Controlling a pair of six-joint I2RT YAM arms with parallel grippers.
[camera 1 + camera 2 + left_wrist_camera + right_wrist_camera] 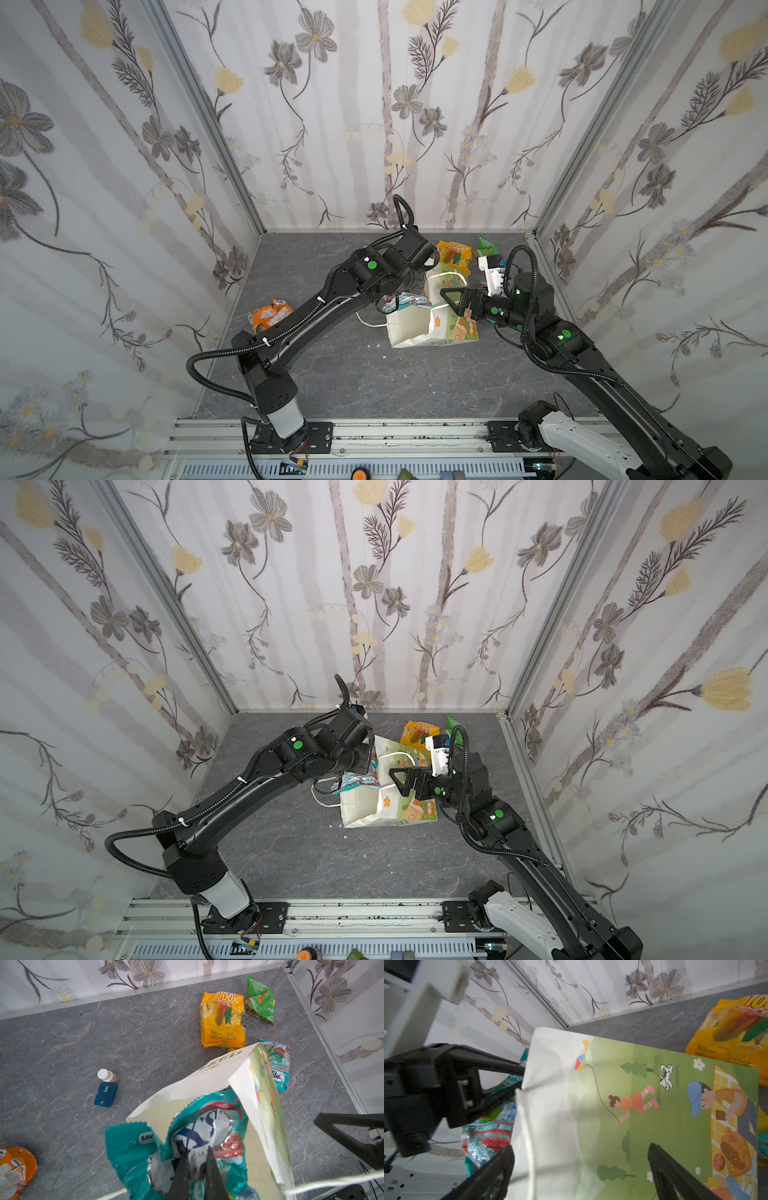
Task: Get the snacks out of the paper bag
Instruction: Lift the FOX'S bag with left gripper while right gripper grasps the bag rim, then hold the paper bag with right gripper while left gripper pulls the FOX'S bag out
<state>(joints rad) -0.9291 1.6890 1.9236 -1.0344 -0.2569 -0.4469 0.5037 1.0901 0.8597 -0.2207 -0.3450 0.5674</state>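
Observation:
The white paper bag (pixel 432 328) (pixel 388 808) with a cartoon print lies tilted on the grey table. Its mouth faces my left gripper (pixel 197 1151), which is shut on a teal FOX'S packet (pixel 207 1126) (pixel 401 301) that sits half out of that mouth. My right gripper (pixel 580 1147) (pixel 451 297) is open beside the bag's printed face (pixel 643 1095), gripping nothing. Behind the bag lie the snacks: a large orange-yellow packet (pixel 223 1020) (pixel 455 253), a small green one (pixel 260 999) (pixel 486 247) and a second teal one (pixel 278 1064).
An orange-and-white packet (pixel 270 313) (pixel 14 1167) lies at the left by the wall. A small white-capped bottle (pixel 107 1075) and a blue pill box (pixel 106 1095) sit on the table. A white cord handle (pixel 370 322) trails off the bag. Flowered walls enclose three sides.

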